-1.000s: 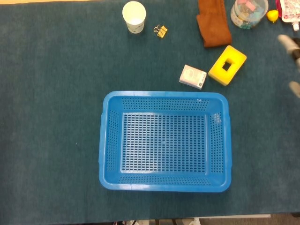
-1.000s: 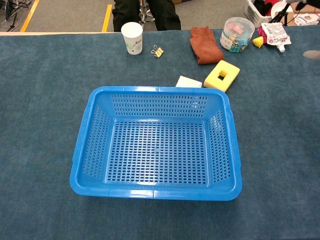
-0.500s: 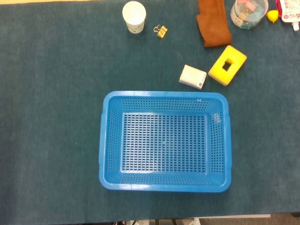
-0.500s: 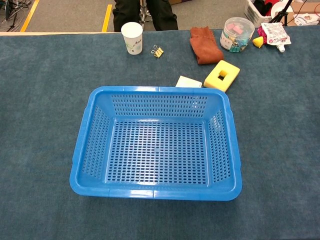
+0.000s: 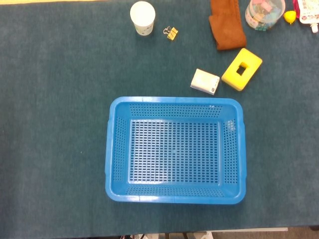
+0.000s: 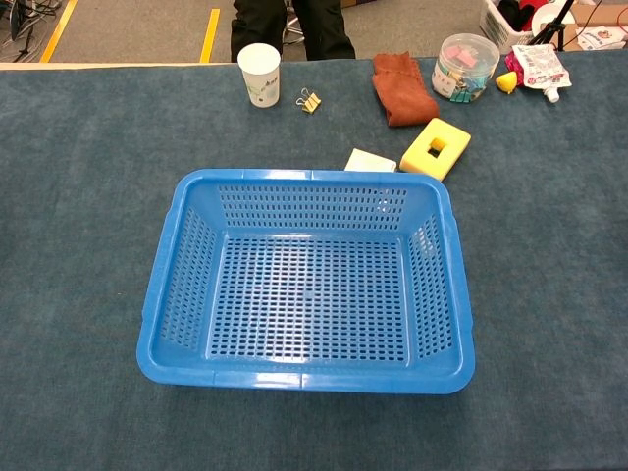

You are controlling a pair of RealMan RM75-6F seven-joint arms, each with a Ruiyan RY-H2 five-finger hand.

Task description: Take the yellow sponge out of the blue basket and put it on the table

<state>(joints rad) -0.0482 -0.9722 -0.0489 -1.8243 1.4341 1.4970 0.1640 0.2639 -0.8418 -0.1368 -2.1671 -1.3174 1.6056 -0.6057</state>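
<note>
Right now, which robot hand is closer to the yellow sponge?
Neither can be called: no hand shows in either view. The yellow sponge lies on the table, outside the blue basket.

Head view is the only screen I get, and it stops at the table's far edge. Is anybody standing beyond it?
Observer: Yes. The chest view shows a person's legs in dark trousers just past the far edge, behind the paper cup.
Visitor: The clear tub at my top right is cut off. What does the whole thing look like?
Observer: In the chest view the tub shows whole: round and transparent, with colourful small bits inside.
Visitor: Is there anything on the floor back there?
Observer: A yellow line runs across the grey floor, left of the legs.
</note>
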